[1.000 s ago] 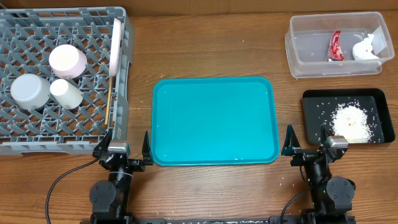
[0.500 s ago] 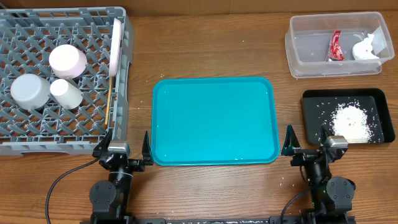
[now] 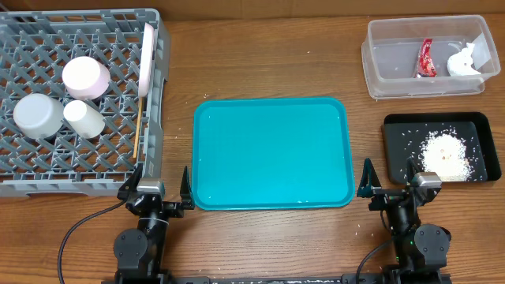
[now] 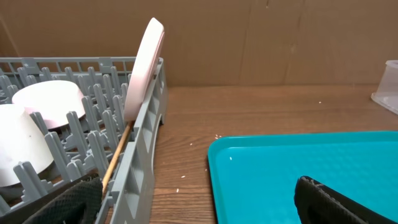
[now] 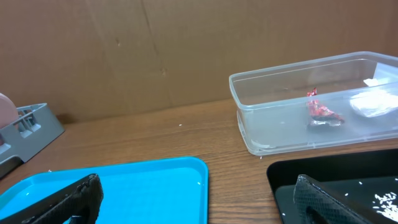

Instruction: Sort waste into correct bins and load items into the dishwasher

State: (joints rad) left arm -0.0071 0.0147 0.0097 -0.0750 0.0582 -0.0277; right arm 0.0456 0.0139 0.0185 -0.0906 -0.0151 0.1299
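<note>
Overhead and wrist views of the table (image 3: 260, 47) with sorted waste and a loaded rack.

- **Dish rack:** the grey dish rack (image 3: 47, 162) sits at the far left. A white plate (image 3: 147, 59) stands on edge against its right wall. A white bowl (image 3: 86, 76), a pale pink bowl (image 3: 37, 116) and a small white cup (image 3: 84, 117) sit mouth-down on the lattice floor. The wooden chopsticks (image 3: 140, 130) lie along the right wall, just below the plate.
- **Teal tray:** this tray (image 3: 272, 154) lies at the centre of the table.
- **Clear tub:** the tub (image 3: 394, 67) is at the far right. It holds the red wrapper (image 3: 427, 58) and, beside it, the white tissue (image 3: 465, 59).
- **Black tray:** this tray (image 3: 398, 134) lies just in front of the tub and carries a heap of rice scraps (image 3: 447, 155), with stray grains around the heap.
- **Left tool:** the left tool (image 3: 158, 180) rests at the near edge, between the rack's corner and the teal tray. Its fingers (image 4: 339, 199) are spread apart and grip nothing.
- **Right tool:** the right tool (image 3: 388, 175) rests at the near edge, between the teal tray and the black tray. Its fingers (image 5: 320, 196) are likewise apart and empty.
</note>
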